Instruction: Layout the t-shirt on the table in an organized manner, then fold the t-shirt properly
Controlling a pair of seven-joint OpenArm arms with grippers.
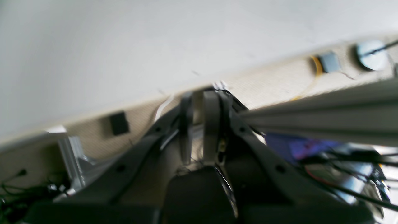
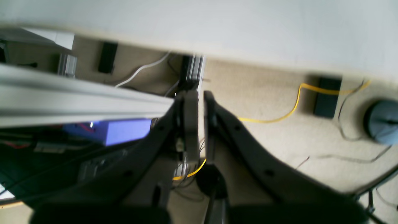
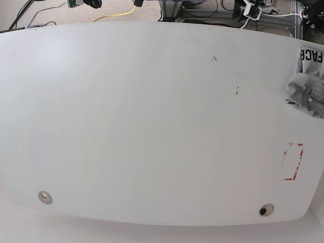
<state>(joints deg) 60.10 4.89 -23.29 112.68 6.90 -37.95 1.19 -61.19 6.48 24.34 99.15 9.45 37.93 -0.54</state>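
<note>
The heather-grey t-shirt (image 3: 309,83) lies crumpled at the far right edge of the white table (image 3: 152,126), with black lettering showing on its top part. It is cut off by the frame edge. Both arms show only partly at the top edge of the base view. In the left wrist view my left gripper (image 1: 199,93) points past the table (image 1: 155,37) edge toward the floor, fingers nearly together and nothing between them. My right gripper (image 2: 200,93) also hangs beside the table (image 2: 248,25) edge, shut and empty. The t-shirt is out of both wrist views.
A red tape rectangle (image 3: 293,162) marks the table's right front, and two round grommets (image 3: 45,197) (image 3: 266,209) sit near the front edge. An aluminium rail (image 1: 326,115) (image 2: 77,99) runs close to each gripper. A yellow cable (image 2: 292,109) and black boxes lie on the carpet.
</note>
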